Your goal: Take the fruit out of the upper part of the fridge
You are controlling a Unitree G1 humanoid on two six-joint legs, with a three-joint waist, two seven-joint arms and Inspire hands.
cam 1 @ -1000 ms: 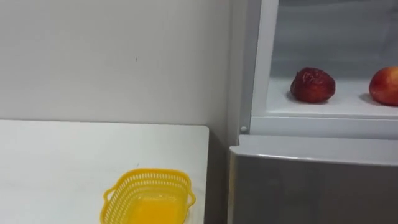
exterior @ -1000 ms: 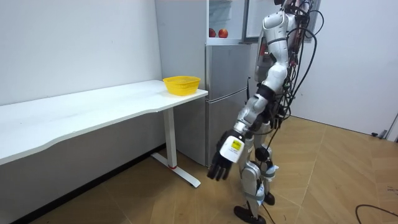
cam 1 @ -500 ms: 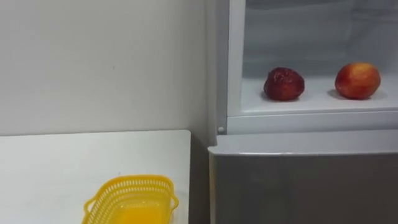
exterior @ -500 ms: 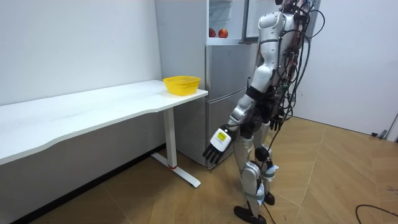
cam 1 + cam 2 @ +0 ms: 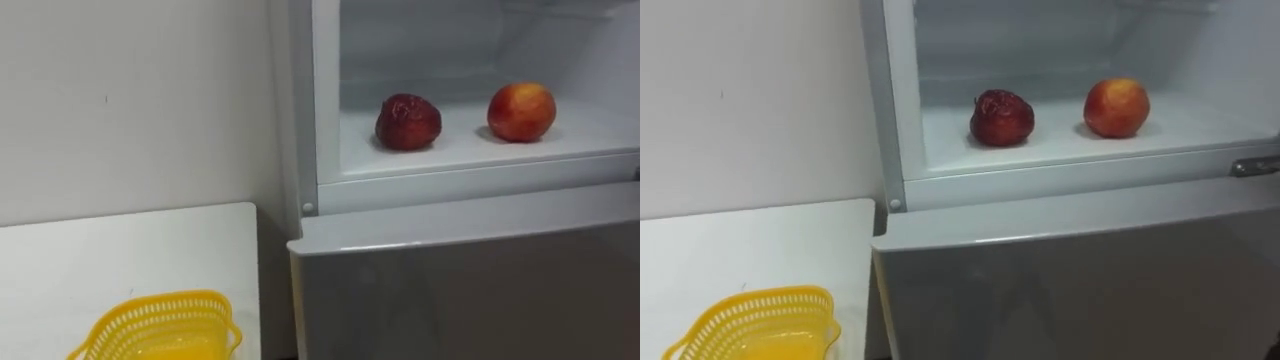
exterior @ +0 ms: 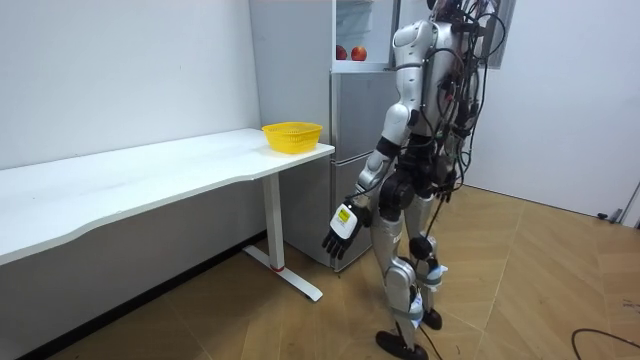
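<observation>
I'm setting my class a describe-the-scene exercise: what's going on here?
The robot stands facing the fridge, whose upper compartment is open. A dark red fruit and an orange-red fruit sit untouched on its shelf. The left hand hangs low, open and empty. A yellow basket sits on the white table beside it.

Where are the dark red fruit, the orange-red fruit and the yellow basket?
Dark red wrinkled fruit (image 5: 408,122): left eye view, middle of its front.
Orange-red round fruit (image 5: 521,111): left eye view, middle of its front.
Yellow plastic mesh basket (image 5: 150,316): left eye view, its far wall.
</observation>
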